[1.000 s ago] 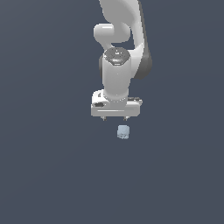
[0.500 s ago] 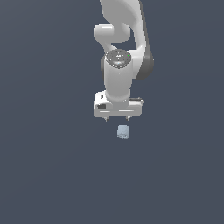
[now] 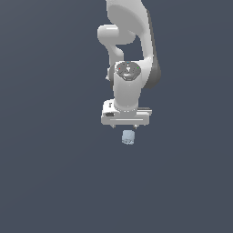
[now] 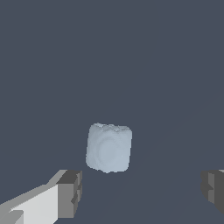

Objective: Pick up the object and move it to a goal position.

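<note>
**Claw over the object, grasp not yet made**

Wrist view, nearest: claw (image 4: 140, 192) released, fingers (image 4: 70, 192) spread wide, nothing held. Beyond them the object (image 4: 108, 147) lies on the worktop (image 4: 52, 65), apart from both fingers. Step in hand, by judgement: approach. Next move calls for centring, descending, clenching. Exterior view: arm (image 3: 129, 50) points straight down, claw (image 3: 126, 122) just above the object (image 3: 128, 137).

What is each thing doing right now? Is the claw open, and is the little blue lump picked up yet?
gripper: open, fingers wide apart, holding nothing.
object: not picked up, free of the fingers, lying just ahead of them and not yet between them.
arm: reaching down with the gripper pointed at the object.
</note>
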Robot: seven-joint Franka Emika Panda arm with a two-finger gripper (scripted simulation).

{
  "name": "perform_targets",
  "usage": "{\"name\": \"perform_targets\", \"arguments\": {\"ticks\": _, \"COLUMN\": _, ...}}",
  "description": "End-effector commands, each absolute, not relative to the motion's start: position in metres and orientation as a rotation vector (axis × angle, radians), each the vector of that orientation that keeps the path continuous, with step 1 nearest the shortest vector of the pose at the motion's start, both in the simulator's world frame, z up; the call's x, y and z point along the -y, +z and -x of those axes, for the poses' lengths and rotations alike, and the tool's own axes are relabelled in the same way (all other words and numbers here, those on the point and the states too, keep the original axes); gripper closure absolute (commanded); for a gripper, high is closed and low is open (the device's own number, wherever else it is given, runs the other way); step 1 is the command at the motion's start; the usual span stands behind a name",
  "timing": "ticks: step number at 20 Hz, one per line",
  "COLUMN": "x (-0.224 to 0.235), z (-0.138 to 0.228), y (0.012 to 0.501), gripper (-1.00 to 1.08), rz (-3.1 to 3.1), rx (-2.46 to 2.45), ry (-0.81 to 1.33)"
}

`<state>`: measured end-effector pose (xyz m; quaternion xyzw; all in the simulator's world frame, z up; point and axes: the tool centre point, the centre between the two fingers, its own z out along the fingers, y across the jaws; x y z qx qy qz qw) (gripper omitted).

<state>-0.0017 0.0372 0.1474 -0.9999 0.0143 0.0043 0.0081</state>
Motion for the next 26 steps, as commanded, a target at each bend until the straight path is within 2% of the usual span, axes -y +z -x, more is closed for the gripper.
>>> {"name": "perform_targets", "arguments": {"ticks": 1, "x": -0.044, "z": 0.003, "y": 0.134, "gripper": -0.92, "rz": 3.128, "rx": -0.085, "ry": 0.012}}
{"name": "perform_targets", "arguments": {"ticks": 11, "x": -0.062, "z": 0.009, "y": 0.094, "gripper": -0.92, "rz": 3.134, "rx": -0.210, "ry": 0.001}}
{"name": "perform_targets", "arguments": {"ticks": 19, "x": -0.064, "z": 0.010, "y": 0.088, "gripper": -0.92, "rz": 3.134, "rx": -0.215, "ry": 0.002}}
{"name": "perform_targets", "arguments": {"ticks": 26, "x": -0.064, "z": 0.011, "y": 0.056, "gripper": -0.92, "rz": 3.134, "rx": -0.218, "ry": 0.001}}
